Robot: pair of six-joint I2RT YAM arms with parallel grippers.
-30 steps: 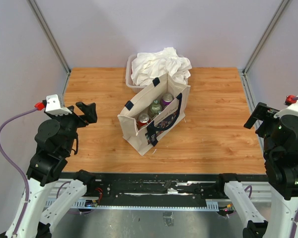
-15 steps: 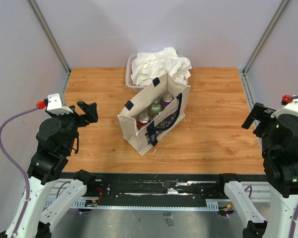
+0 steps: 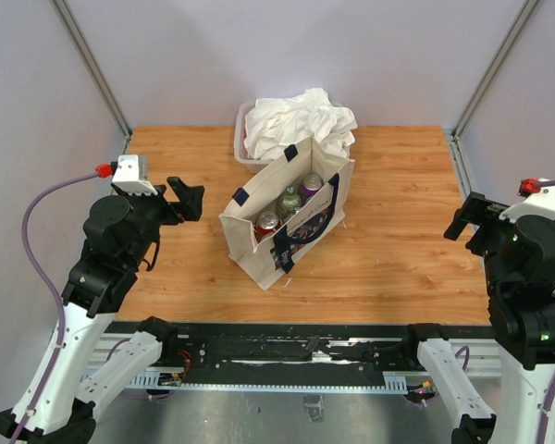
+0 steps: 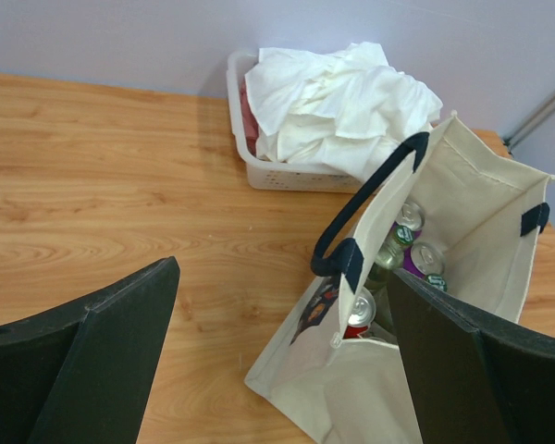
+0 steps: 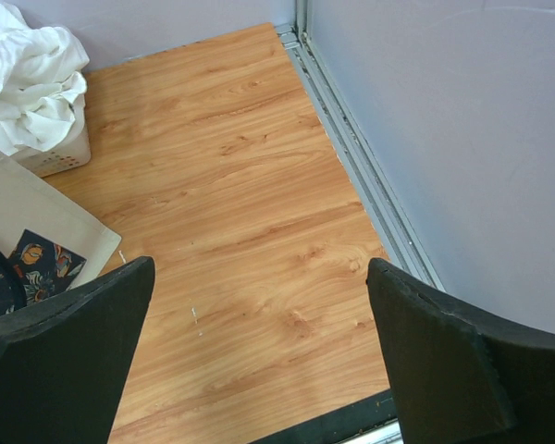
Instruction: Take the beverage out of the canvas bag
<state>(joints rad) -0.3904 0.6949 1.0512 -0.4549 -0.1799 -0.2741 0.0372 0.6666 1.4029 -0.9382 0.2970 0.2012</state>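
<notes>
Right now I am on the approach step, with nothing grasped. The canvas bag stands upright mid-table, mouth open upward, navy handles flopped outward. The drinks sit inside it: a red can at the near-left end, a green-topped drink in the middle and a purple can at the far end. The tub of white cloth is just behind the bag.

The left pincer hangs near the bag's left side, jaws spread wide, holding nothing. Its wrist view looks down into the bag's mouth. The right pincer is well to the right of the bag, also wide and empty.

My read is that the left arm takes this. The next move calls for bringing it above the mouth and dropping between the handles, then closing on one drink. The red can looks likeliest. The drinks are packed close, and the soft bag may lift with the can, so the right pincer may need to steady the bag's rim.
</notes>
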